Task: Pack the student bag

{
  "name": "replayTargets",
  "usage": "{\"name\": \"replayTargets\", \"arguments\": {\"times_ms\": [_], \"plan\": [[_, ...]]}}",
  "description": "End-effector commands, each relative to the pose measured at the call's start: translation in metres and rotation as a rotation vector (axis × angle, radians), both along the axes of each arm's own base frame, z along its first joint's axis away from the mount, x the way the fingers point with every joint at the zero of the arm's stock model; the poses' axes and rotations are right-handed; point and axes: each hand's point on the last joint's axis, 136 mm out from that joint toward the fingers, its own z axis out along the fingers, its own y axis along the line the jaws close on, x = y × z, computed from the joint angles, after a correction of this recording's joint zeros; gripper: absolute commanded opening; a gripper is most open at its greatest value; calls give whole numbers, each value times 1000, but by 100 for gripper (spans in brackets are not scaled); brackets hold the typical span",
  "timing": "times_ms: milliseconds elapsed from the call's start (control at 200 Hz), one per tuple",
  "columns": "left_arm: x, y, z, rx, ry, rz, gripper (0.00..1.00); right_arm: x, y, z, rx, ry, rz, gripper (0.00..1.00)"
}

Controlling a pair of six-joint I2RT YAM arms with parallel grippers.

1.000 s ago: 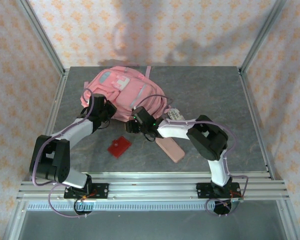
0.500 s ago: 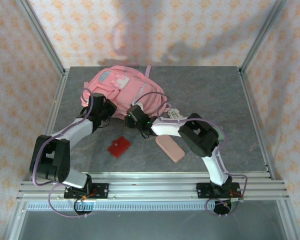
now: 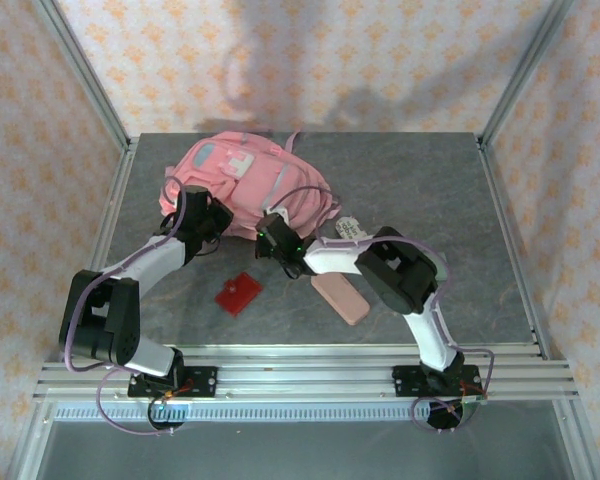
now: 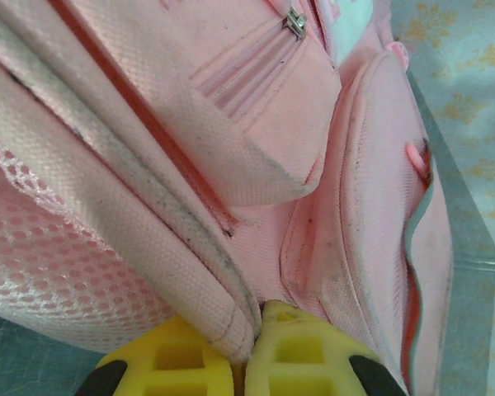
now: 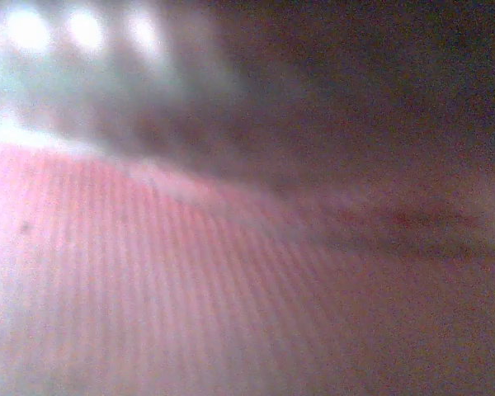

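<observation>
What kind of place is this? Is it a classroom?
Probably a robot test booth, not a classroom: a grey table walled by patterned panels on metal posts, with a left arm and a right arm bolted to a rail, both at a bag.

Work surface: a grey, stone-patterned table (image 3: 460, 220), dull in finish, with metal rails along its left, right and near edges.

Items lying on it:
- Student bag (image 3: 250, 185), pink, front face up, at the far side left of centre.
- Flat red square piece (image 3: 239, 293), near side, well apart from the bag.
- Pink pencil case (image 3: 342, 299), lying at an angle to the right of the red piece.
- Small white patterned item (image 3: 351, 229), just beside the bag's right edge; too small to identify.
</observation>
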Motion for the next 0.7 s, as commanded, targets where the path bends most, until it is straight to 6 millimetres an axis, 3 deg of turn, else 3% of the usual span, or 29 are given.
{"name": "replayTargets", "arguments": {"times_ms": [0, 215, 360, 526, 696], "plan": [[14, 3, 30, 52, -86, -31, 0, -4, -40, -11, -69, 60, -36, 0], [11, 19, 19, 136, -48, -10, 0, -14, -95, -28, -148, 124, -90, 0], [12, 26, 14, 179, -34, -2, 0, -12, -121, -23, -199, 110, -127, 0], [27, 31, 17, 248, -25, -11, 0, -15, -111, -5, -197, 87, -55, 0], [59, 35, 38, 320, -63, -21, 0, -36, -71, 5, -196, 108, 127, 0]]}}
